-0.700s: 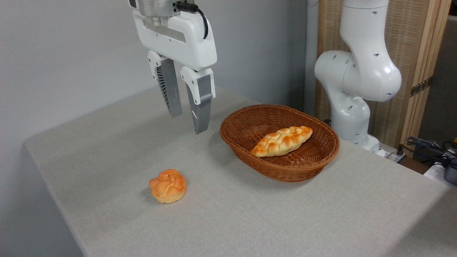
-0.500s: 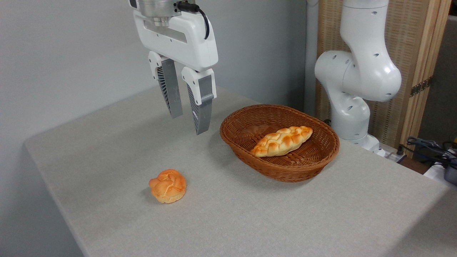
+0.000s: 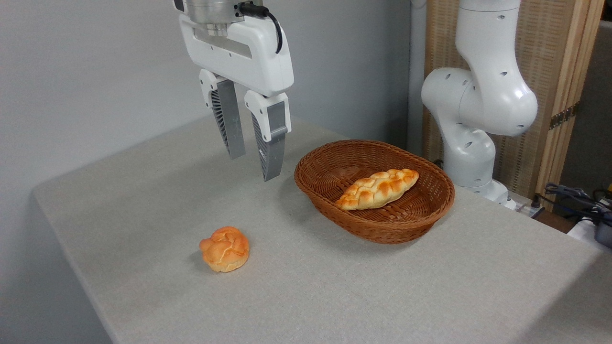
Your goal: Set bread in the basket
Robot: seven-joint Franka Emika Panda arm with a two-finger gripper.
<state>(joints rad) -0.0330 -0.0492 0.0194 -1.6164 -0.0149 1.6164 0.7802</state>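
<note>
Bread [image 3: 224, 249] sits alone on the near left of the worktop [image 3: 334, 296], well apart from the basket [image 3: 334, 210] to its right, which already holds a braided loaf [image 3: 377, 188]. The tool [image 3: 253, 165] hangs empty above the far side, fingers fully parted, probably positioned to travel toward the bun.

Claw [image 3: 252, 166] raised, pointing down, fingers fully apart, empty.
</note>
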